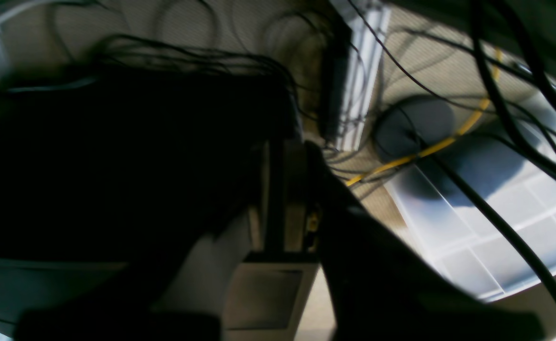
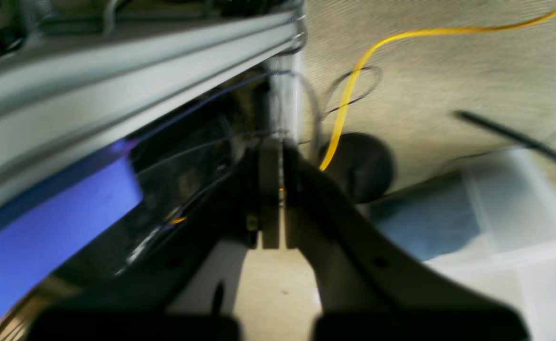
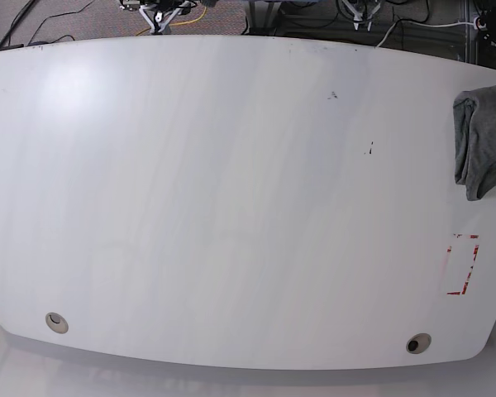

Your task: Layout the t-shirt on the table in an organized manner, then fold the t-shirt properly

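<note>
Grey t-shirt (image 3: pixel 484 142): bunched at the table (image 3: pixel 231 207) edge, away from both sets of fingers.
Left gripper (image 1: pixel 285 199): fingers pressed together, empty.
Right gripper (image 2: pixel 270 189): fingers together, empty.

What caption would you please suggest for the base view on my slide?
Grey t-shirt bunched at the right edge of the white table, above the red tape rectangle; gripper fingers just in frame at the top edge.

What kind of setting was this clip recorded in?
Probably a robotics lab or workshop. A big white table carries a red tape rectangle and round cable holes, loose cables including a yellow cable trail over the carpeted floor, and a grey t-shirt lies bunched at the table's edge.
</note>
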